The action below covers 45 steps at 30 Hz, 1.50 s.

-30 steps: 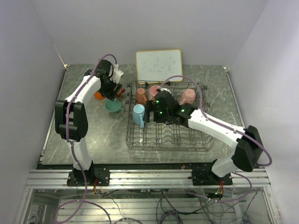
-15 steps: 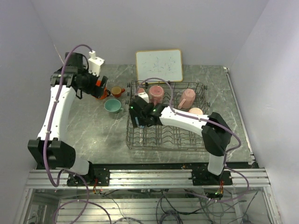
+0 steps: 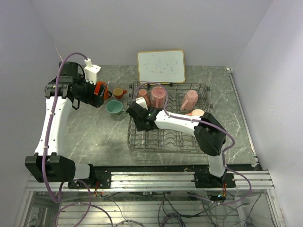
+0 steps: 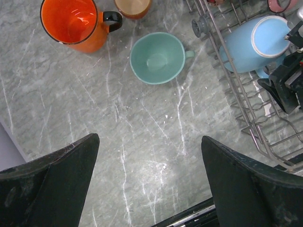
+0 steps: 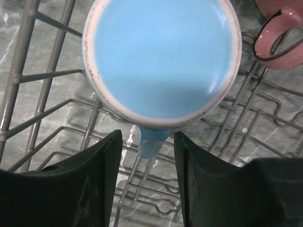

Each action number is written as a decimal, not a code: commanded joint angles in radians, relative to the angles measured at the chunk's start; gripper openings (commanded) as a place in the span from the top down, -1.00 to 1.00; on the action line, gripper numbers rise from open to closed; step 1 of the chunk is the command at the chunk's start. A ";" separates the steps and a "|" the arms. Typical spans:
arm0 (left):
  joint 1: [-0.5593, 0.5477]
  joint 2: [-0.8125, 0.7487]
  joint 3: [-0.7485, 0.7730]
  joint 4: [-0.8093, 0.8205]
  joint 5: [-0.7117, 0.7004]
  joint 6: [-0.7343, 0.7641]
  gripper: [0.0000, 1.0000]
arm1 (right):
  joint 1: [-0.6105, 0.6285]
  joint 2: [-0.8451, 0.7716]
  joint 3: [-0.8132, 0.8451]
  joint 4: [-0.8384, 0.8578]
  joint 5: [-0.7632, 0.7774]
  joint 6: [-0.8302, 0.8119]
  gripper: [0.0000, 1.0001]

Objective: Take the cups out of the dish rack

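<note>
The dark grey dish rack [image 3: 170, 142] holds an upside-down light blue mug [image 5: 161, 52], pink mugs [image 3: 158, 95] [image 3: 189, 99] and a peach one [image 3: 198, 113]. My right gripper [image 5: 147, 137] is open inside the rack's left end [image 3: 138, 117], one finger on each side of the blue mug's handle [image 5: 152, 139], not pressing it. On the table left of the rack stand a large orange mug [image 4: 71, 23], a small orange mug [image 4: 133, 6] and a mint green mug [image 4: 157, 56]. My left gripper [image 4: 149, 139] is open and empty, high above the table near them.
A white framed board [image 3: 161, 66] leans at the back behind the rack. The rack's upright tines and wires [image 5: 52, 90] surround the right gripper. Bare marble table [image 4: 142, 142] lies under the left gripper. Walls close in on both sides.
My left arm has lifted and swung back to the left, away from the mint mug. My right gripper has moved left across the rack to the light blue mug's handle.
</note>
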<state>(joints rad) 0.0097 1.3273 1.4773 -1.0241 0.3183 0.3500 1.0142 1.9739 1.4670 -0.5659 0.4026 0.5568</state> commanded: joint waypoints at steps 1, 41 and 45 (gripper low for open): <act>0.004 -0.030 0.005 -0.011 0.056 -0.022 -0.99 | 0.000 0.017 0.016 0.028 0.050 -0.021 0.09; 0.003 -0.307 -0.206 0.082 0.328 0.336 -0.99 | -0.033 -0.526 -0.025 0.013 -0.213 0.042 1.00; 0.003 -0.436 -0.308 0.268 0.422 0.285 -0.99 | -0.101 -0.586 -0.039 0.077 -0.437 0.103 1.00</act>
<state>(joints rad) 0.0097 1.0000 1.2407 -0.9569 0.6056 0.6235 0.9730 1.4689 1.4128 -0.6029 0.1886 0.5865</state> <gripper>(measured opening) 0.997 0.159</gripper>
